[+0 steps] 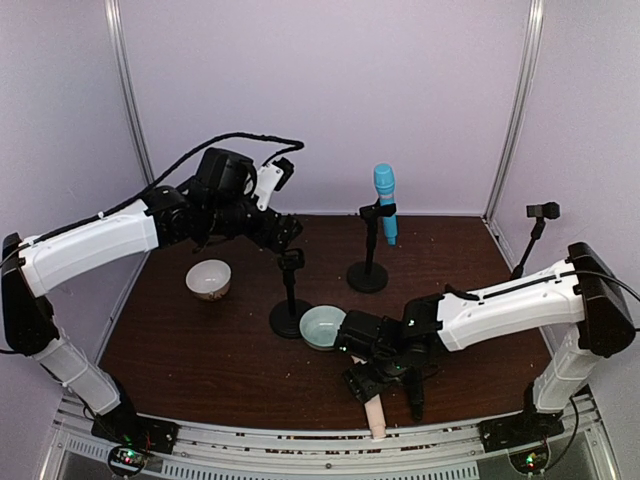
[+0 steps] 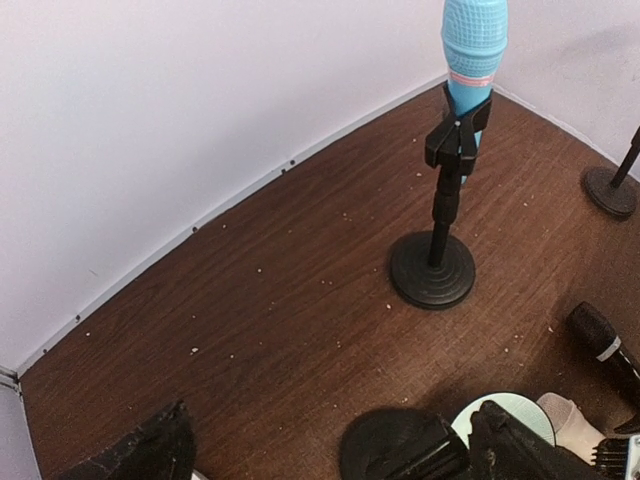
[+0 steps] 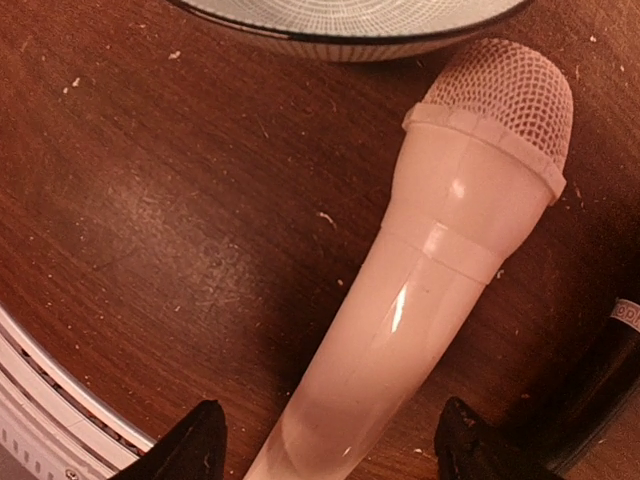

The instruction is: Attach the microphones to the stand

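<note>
Mics: I'm counting three. The blue microphone (image 1: 385,195) is sitting upright in the clip of the middle stand (image 1: 368,272), toward the far side of the table (image 1: 200,345). The pink microphone (image 3: 430,260) is lying flat at the near edge, with its head toward the pale blue bowl (image 1: 322,326). The black microphone (image 1: 413,395) is lying just beside it on the right.

My right claw (image 3: 330,455) is hanging low over the pink handle. Its fingers (image 3: 190,445) are standing apart on either side with a gap showing each side, so it's open and gripping nothing. My left claw (image 2: 320,455) is hovering at back left, spread wide and holding nothing.

I'm counting three stands, two of them empty: the front stand (image 1: 290,300) beside the pale blue bowl, and the right stand (image 1: 535,235) at the table's right edge. I'm counting two bowls; the white bowl (image 1: 209,279) is sitting on the left.
</note>
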Action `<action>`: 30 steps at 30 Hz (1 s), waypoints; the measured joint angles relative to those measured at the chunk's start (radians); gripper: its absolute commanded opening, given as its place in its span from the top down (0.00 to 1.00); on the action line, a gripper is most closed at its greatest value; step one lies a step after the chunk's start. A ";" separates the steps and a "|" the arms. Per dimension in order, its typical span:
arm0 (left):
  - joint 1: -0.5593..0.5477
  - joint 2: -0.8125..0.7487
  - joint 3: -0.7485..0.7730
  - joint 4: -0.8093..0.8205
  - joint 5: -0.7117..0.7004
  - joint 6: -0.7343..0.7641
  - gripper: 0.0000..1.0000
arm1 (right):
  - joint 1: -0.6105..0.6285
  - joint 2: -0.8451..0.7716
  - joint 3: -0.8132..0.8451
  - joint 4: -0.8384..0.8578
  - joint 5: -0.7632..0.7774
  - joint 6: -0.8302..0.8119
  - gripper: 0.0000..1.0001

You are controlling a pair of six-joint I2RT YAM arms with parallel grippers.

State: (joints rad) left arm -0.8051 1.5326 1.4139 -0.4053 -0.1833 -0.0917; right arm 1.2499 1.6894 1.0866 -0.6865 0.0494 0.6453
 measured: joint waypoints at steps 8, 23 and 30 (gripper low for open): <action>-0.001 0.007 0.019 -0.018 -0.022 0.002 0.02 | -0.005 0.073 0.047 -0.035 -0.001 -0.003 0.28; -0.011 0.006 0.021 -0.023 0.002 0.016 0.02 | -0.120 -0.309 -0.200 -0.121 0.057 0.060 0.28; -0.031 0.006 0.021 -0.023 0.005 0.017 0.02 | -0.182 -0.273 -0.300 -0.080 0.054 0.069 0.30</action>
State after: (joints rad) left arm -0.8356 1.5391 1.4345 -0.4286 -0.1783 -0.0750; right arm 1.0679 1.4166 0.7864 -0.7670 0.1032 0.7139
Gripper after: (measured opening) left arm 0.978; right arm 0.713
